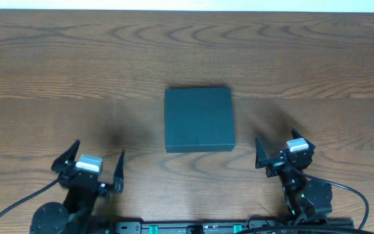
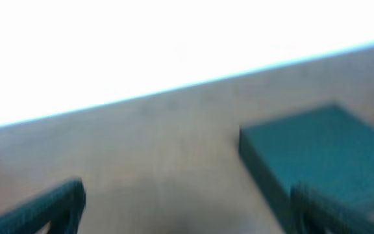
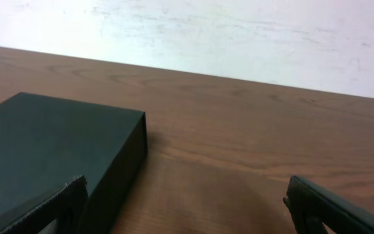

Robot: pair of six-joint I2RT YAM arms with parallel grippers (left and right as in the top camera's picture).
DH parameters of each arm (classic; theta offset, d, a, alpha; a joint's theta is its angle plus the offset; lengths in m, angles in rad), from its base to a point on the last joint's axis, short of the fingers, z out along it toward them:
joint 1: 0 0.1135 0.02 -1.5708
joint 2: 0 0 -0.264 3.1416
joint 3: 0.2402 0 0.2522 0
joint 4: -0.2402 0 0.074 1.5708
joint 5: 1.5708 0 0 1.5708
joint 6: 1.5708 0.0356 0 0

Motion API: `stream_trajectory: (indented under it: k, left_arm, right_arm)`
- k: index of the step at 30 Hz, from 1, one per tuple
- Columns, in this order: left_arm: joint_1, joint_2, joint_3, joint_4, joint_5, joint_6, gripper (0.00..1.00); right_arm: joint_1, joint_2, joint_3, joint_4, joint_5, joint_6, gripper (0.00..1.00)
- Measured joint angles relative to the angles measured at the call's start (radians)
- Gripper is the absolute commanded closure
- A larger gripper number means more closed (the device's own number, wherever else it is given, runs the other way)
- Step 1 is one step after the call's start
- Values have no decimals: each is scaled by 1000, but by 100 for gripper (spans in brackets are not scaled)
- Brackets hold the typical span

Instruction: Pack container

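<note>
The container [image 1: 199,119] is a dark teal-grey rectangular box, lid shut, lying flat in the middle of the wooden table. It shows at the right of the blurred left wrist view [image 2: 317,156] and at the left of the right wrist view [image 3: 50,156]. My left gripper [image 1: 88,170] is open and empty at the near left, well short of the box. My right gripper [image 1: 283,153] is open and empty at the near right, just off the box's near right corner. No hand tools are in view.
The wooden table [image 1: 57,71] stretches around the box. A pale wall [image 3: 239,32] stands beyond the table's far edge. Black cables [image 1: 12,201] run from the arm bases along the near edge.
</note>
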Motion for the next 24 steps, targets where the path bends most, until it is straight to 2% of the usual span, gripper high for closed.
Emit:
stream_trajectory:
  k: [3,8,12,14,24]
  left_arm:
    - [0,-14,-145,240,13,-3,1]
    - [0,-14,-345,519,9,-6,1]
    - [0,-15,-441,562,-16,-6,2]
    - [0,-15,-464,531,-24,-6,2]
    - [0,-15,-453,496,-50,-60,1]
  right_arm:
    - [0,0,0,1,0,0,1]
    - [0,0,0,0,0,0,1]
    - [0,0,0,0,0,0,1]
    - [0,0,0,0,0,0,1]
    - [0,0,0,1,0,0,1]
